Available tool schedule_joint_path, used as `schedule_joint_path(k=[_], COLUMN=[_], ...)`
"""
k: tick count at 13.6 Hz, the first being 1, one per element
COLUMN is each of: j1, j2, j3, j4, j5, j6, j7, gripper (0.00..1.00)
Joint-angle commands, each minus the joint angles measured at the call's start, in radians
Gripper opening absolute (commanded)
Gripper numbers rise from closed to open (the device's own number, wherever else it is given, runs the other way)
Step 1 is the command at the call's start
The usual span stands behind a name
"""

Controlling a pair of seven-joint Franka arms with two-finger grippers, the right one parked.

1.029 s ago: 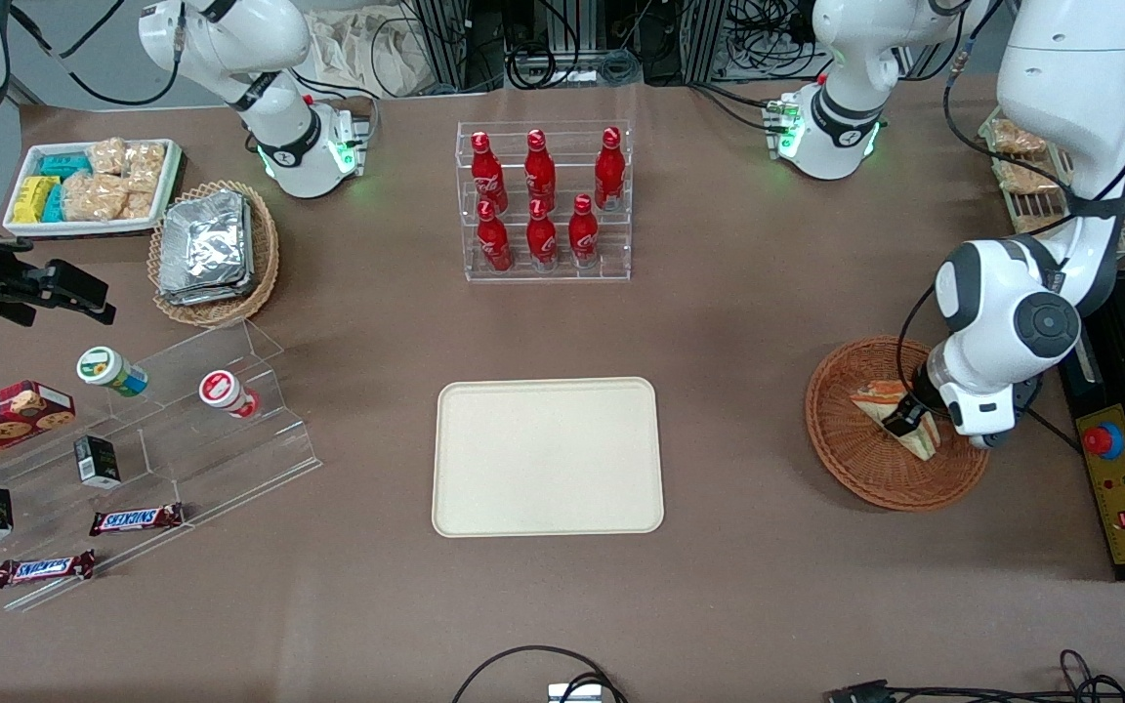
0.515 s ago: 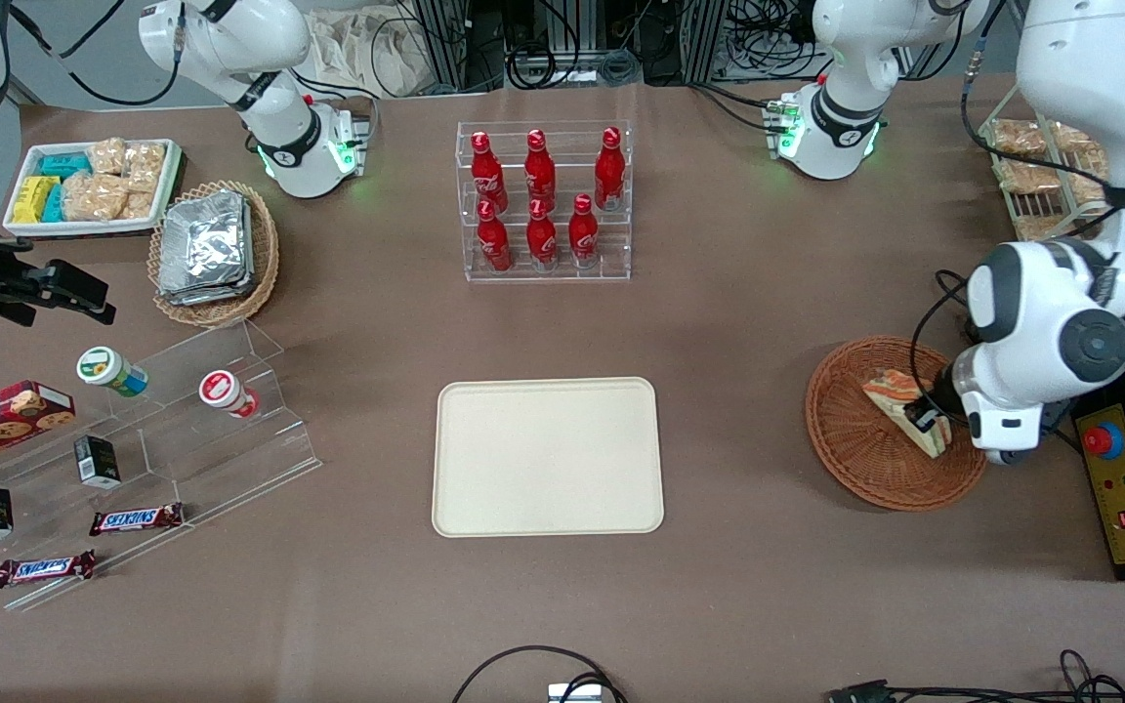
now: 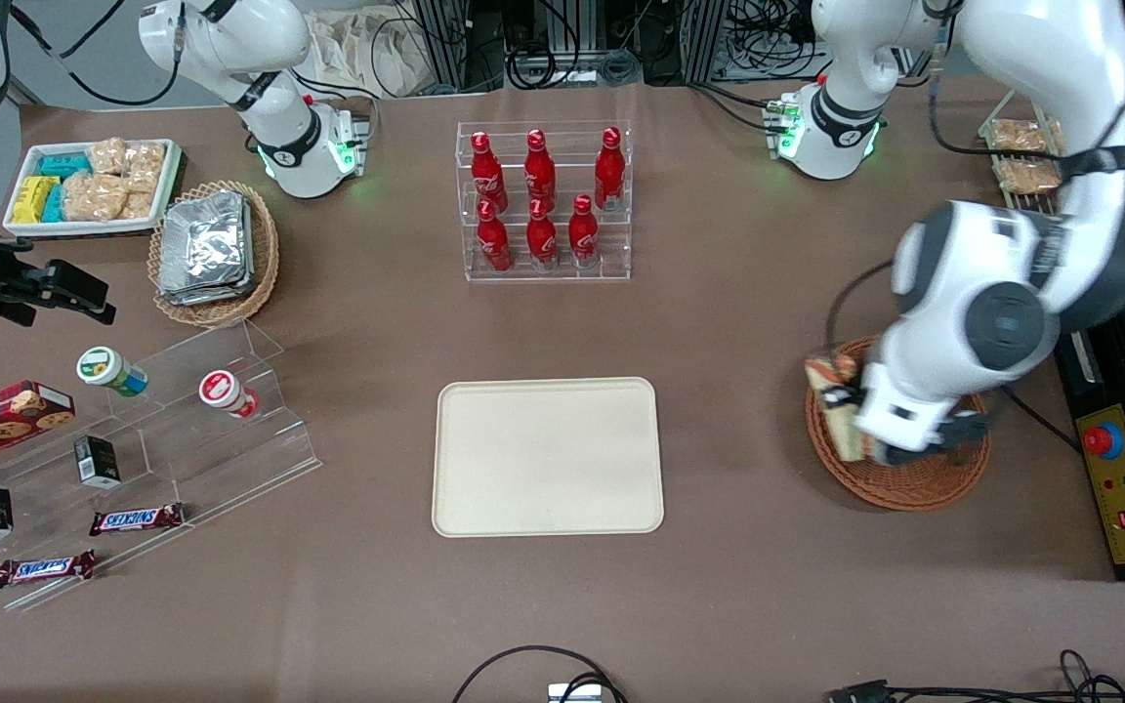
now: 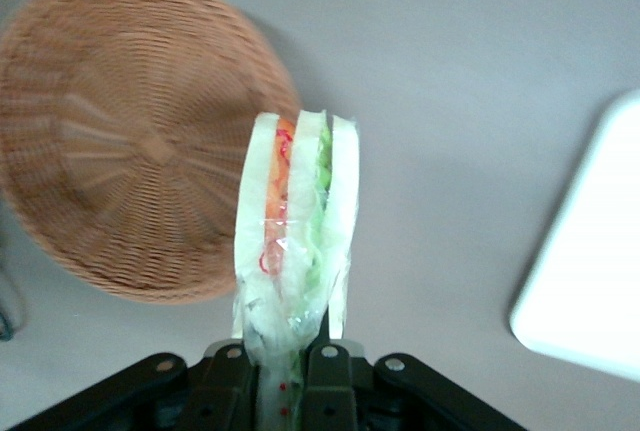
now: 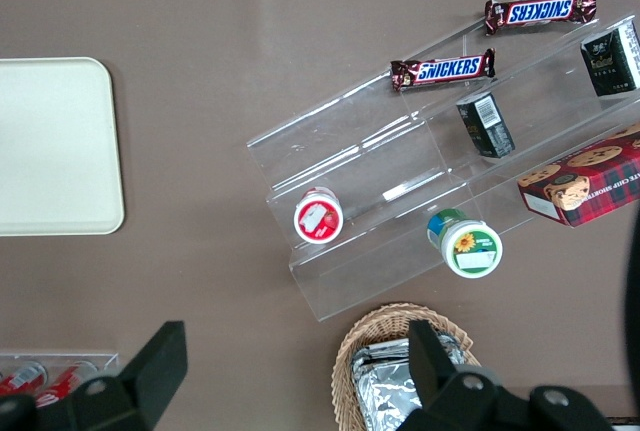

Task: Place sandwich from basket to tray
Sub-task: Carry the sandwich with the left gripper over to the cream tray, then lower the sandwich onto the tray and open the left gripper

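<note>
Brown bench [image 3: 719, 586] carries the cream tray [image 3: 548, 457], bare, nearest the front camera. Toward the working arm's end, the end effector [image 4: 290, 356] pinches the sandwich [image 4: 295, 221] between its fingers, lifted clear above the rim of the reddish wicker basket [image 3: 914, 478] nearest the tray.
</note>
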Motion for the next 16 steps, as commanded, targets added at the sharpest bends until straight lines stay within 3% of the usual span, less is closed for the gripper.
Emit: schedule_joint_path(k=[1,4,7,12,13,14,15,16], j1=[-0.143,-0.270,-0.283,-0.306,-0.308,-0.306,-0.308,-0.308], j2=[0.110,0.296,0.425,0.506,0.508,0.506,0.503,0.497], j3=[0.016,0.016,0.016,0.019,0.019,0.019,0.019,0.019], j4=[0.098,0.248,0.269,0.359,0.358,0.358,0.361,0.361], j5=[-0.008,-0.006,-0.008,-0.003,-0.002,-0.003,-0.002,-0.008], j6=[0.003,0.061,0.289,0.289,0.290,0.290,0.286,0.284], j7=[-0.001,-0.103,-0.120,-0.154,-0.154,-0.153,-0.153,-0.156], gripper=[0.00,0.00,0.00,0.00,0.15,0.38,0.76,1.00])
